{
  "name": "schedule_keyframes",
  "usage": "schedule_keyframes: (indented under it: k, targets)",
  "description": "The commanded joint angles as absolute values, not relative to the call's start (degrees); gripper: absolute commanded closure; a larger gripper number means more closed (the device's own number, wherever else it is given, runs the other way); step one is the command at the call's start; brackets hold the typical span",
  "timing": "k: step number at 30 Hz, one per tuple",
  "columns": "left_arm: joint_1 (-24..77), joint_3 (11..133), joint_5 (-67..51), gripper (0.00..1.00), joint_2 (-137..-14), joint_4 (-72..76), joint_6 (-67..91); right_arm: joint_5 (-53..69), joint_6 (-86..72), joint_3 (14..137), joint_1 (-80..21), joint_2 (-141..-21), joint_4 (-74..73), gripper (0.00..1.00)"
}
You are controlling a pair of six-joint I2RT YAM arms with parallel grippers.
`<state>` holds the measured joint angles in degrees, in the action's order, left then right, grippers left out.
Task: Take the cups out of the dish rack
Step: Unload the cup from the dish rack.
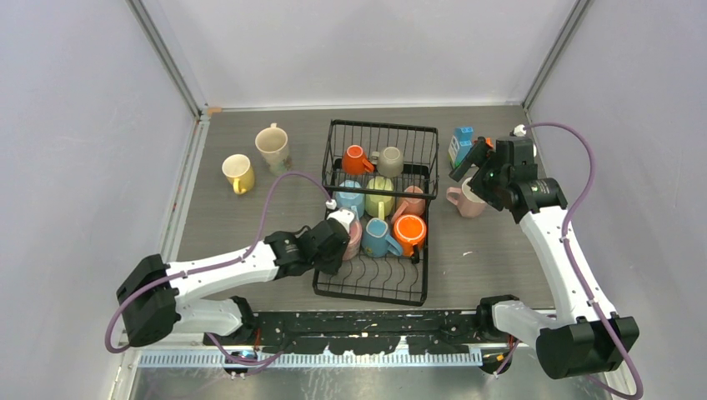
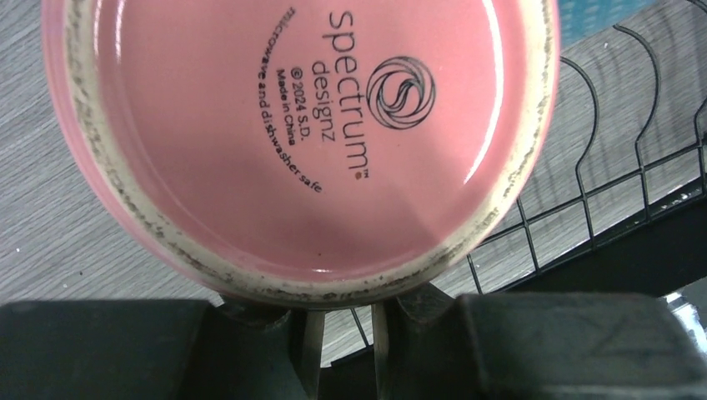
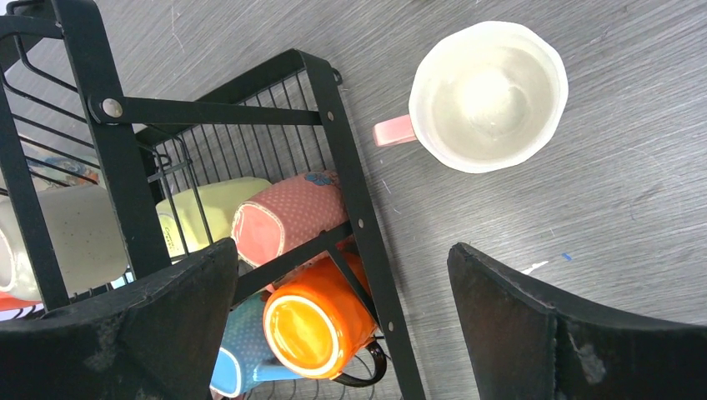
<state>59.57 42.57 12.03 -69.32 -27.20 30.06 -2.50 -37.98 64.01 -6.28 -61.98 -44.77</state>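
Note:
The black wire dish rack (image 1: 382,125) stands mid-table and holds several cups: orange (image 1: 356,159), grey (image 1: 389,160), light blue (image 1: 350,198), pale green (image 1: 379,196), dotted pink (image 1: 408,202), blue (image 1: 379,237) and a second orange one (image 1: 409,232). My left gripper (image 1: 338,242) is at the rack's left side, shut on a pink cup (image 2: 292,125) whose base fills the left wrist view. The fingertips are hidden behind that base. My right gripper (image 3: 342,258) hangs open to the right of the rack, near a pink cup (image 3: 488,96) standing on the table.
A yellow cup (image 1: 238,172) and a cream cup (image 1: 273,147) stand on the table left of the rack. A colourful toy-block figure (image 1: 461,146) sits at the back right beside my right gripper (image 1: 471,162). Walls close in three sides.

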Motion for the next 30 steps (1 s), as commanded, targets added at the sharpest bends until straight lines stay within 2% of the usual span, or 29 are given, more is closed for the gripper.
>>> schedule_keyframes:
  k: [1,7,15,21,30]
  targets:
    - [59.9,42.82,14.85,0.73,-71.95,-29.22,32.27,-1.87,-38.41,64.13,-6.43,-62.14,-42.62,0.0]
    - [59.94,43.25,15.3,0.62,-74.88,-28.51,33.73,-2.26,-38.1,64.1,-6.56,-61.99,-42.89,0.0]
    - [59.92,41.53,17.94,0.56,-74.66,-24.31,34.03,-1.89,-38.23,63.57,-6.54,-62.14,-42.38,0.0]
    - [59.92,36.76,21.41,0.57,-71.72,-16.23,34.15,-1.97,-38.23,63.07,-6.9,-62.12,-41.86,0.0]
    - [59.91,32.29,24.31,0.62,-71.21,-10.53,31.79,-2.06,-38.33,62.23,-7.57,-62.38,-41.22,0.0]
